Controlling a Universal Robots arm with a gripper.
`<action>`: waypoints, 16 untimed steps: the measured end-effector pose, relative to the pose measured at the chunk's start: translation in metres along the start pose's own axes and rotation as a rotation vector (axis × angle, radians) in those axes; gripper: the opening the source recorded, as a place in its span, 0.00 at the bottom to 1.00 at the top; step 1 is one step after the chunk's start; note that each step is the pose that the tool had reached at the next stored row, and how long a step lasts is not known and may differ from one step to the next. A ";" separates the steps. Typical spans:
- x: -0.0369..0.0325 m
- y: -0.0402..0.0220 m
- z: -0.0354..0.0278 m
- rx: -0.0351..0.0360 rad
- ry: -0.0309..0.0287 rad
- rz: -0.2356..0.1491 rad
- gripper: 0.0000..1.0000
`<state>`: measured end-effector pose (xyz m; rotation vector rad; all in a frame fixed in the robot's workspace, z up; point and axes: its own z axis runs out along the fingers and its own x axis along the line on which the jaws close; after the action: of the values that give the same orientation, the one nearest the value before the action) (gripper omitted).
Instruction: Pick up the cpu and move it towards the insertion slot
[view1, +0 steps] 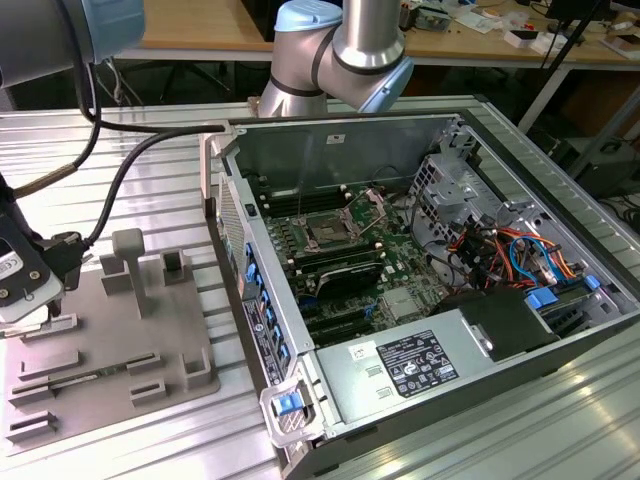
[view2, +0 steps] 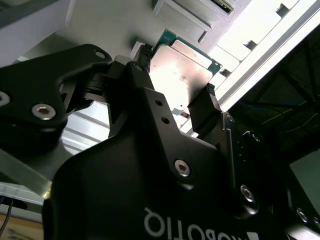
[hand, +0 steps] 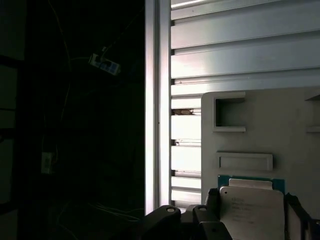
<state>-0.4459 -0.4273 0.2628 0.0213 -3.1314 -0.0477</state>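
The cpu, a silvery square chip on a green rim, sits between my gripper's two black fingers in both wrist views. The fingers press its opposite edges, so the gripper is shut on the cpu, low over the grey tray. In the exterior view the gripper is at the far left, over the tray's left end. The insertion slot, a dark square with an open metal frame, lies on the motherboard inside the open computer case, well off to the exterior view's right of the gripper.
The case wall stands between the tray and the motherboard. Grey raised blocks rise from the tray. A thick cable runs from the arm to the gripper. Drive cages and coloured wires fill the case's right side. The ribbed metal table ends close beside the tray.
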 end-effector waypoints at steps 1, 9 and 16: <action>0.0000 0.0000 -0.0012 0.0000 0.0000 0.000 0.55; 0.0001 0.0003 -0.0099 0.0000 0.0000 0.000 0.55; 0.0001 0.0005 -0.0154 -0.0001 -0.0002 0.000 0.55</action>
<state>-0.4458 -0.4273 0.2782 0.0213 -3.1316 -0.0479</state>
